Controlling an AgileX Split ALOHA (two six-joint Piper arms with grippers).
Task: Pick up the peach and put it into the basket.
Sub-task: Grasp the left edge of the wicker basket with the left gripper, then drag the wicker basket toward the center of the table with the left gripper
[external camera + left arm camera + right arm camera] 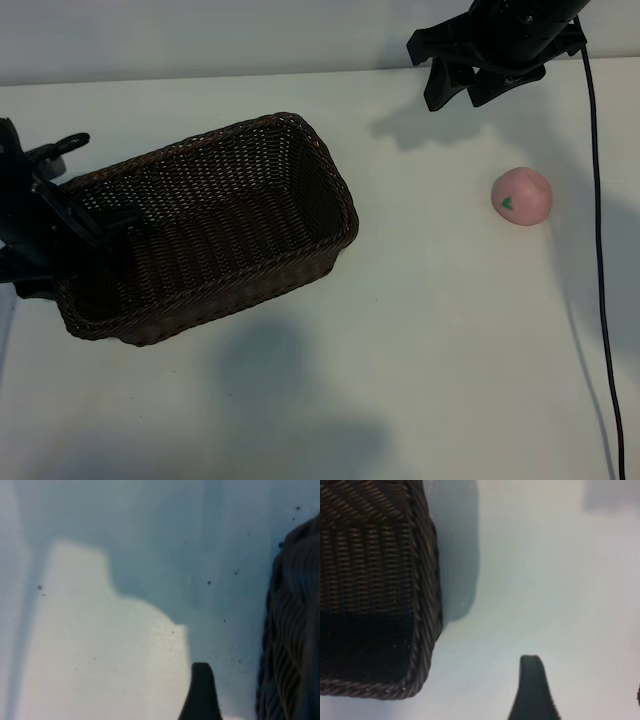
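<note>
The peach (521,196), a small pale-pink ball with a green leaf mark, lies alone on the white table at the right. The dark-brown wicker basket (250,285) stands left of centre and holds nothing. High at the back right, my right gripper (465,92) hangs open and empty, behind and left of the peach. In the right wrist view one of its fingers (532,690) shows over bare table beside the basket's corner (422,605). My left gripper (85,185) is open at the basket's left end. Its wrist view shows one finger (201,690) and the woven basket wall (292,630).
A black cable (600,250) runs down the table's right side, just right of the peach. Bare white table (430,330) lies between basket and peach and along the front. A pale wall (200,40) backs the table.
</note>
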